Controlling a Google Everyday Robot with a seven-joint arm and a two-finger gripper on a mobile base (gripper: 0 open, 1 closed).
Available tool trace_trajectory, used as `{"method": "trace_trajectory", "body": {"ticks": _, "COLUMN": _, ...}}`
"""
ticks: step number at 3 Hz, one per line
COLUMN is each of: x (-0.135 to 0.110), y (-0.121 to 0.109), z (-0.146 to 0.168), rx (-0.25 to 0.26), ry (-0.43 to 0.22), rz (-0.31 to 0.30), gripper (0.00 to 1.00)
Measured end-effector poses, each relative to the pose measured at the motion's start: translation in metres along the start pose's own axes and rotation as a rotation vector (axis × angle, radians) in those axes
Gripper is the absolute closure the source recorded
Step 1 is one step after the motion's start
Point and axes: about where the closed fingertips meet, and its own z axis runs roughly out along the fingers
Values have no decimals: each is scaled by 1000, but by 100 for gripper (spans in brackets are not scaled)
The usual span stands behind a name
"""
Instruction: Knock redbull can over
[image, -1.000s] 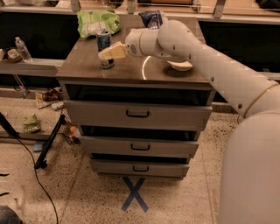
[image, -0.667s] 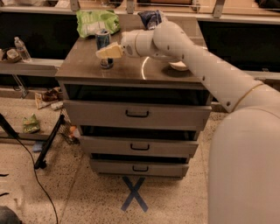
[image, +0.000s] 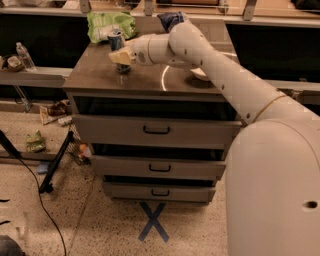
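Note:
The redbull can (image: 116, 40), slim, blue and silver, stands near the front left of the cabinet top (image: 95, 75). It seems to lean slightly to the left. My gripper (image: 120, 57) is at the can's front, level with its lower half, and covers that part. It touches the can or is very close to it. The white arm reaches in from the right across the cabinet top.
A green chip bag (image: 107, 24) lies just behind the can and a blue bag (image: 170, 20) behind the arm. A white bowl (image: 199, 75) shows partly under the arm. The cabinet has three drawers (image: 156, 130). A water bottle (image: 25, 56) stands on the left shelf. A tripod leg (image: 57, 160) and cable lie on the floor.
My gripper has moved left and closed in on the can, now covering its lower part. The can's top appears shifted slightly left.

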Motion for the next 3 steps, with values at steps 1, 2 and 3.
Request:
{"method": "trace_trajectory", "body": {"ticks": 1, "x": -16, "y": 2, "z": 0, "rx": -32, "ry": 41, "rz": -47, "gripper": 88}}
{"method": "trace_trajectory", "body": {"ticks": 2, "x": -23, "y": -9, "z": -13, "rx": -39, "ry": 188, "rz": -118, "gripper": 100}}
{"method": "trace_trajectory", "body": {"ticks": 3, "x": -13, "y": -25, "z": -41, "rx": -19, "ry": 399, "rz": -177, "gripper": 100}}
